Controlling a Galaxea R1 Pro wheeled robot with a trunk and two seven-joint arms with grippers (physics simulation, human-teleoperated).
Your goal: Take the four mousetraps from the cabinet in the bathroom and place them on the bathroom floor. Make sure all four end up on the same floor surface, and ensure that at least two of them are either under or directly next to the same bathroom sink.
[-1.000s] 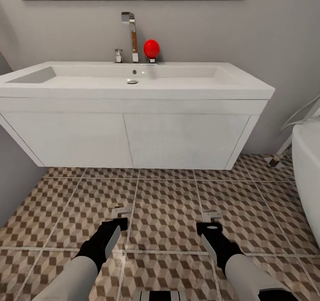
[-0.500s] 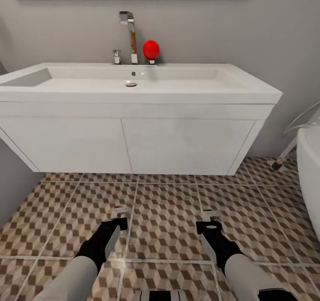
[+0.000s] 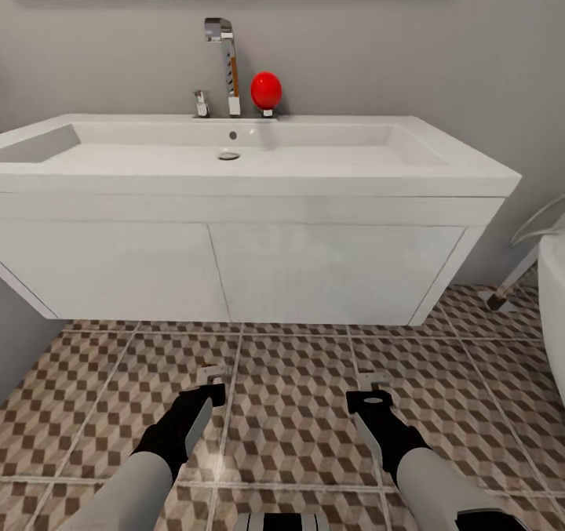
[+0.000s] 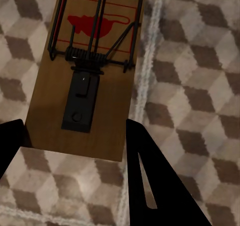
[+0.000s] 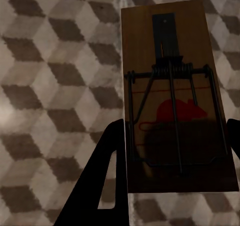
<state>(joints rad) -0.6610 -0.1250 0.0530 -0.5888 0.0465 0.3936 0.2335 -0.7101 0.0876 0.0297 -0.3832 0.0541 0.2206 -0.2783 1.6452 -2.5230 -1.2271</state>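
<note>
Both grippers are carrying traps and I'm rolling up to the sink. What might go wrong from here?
1. The left gripper pinches only the end of its mousetrap; it may tilt or slip.
2. Both hang above the bathroom floor; released from here, they could bounce or flip.
3. The sink overhangs ahead; reaching under risks bumping it.

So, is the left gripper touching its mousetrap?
Touching: in the left wrist view the mousetrap sits clamped between the left gripper, both fingers against its edges.

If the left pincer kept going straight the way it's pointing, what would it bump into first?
Probably the brown-and-beige cube-patterned tiled floor. The left pincer points down at it, gripping a flat brown wooden mousetrap, so the trap's far end would likely touch first. Depth is unclear.
</note>
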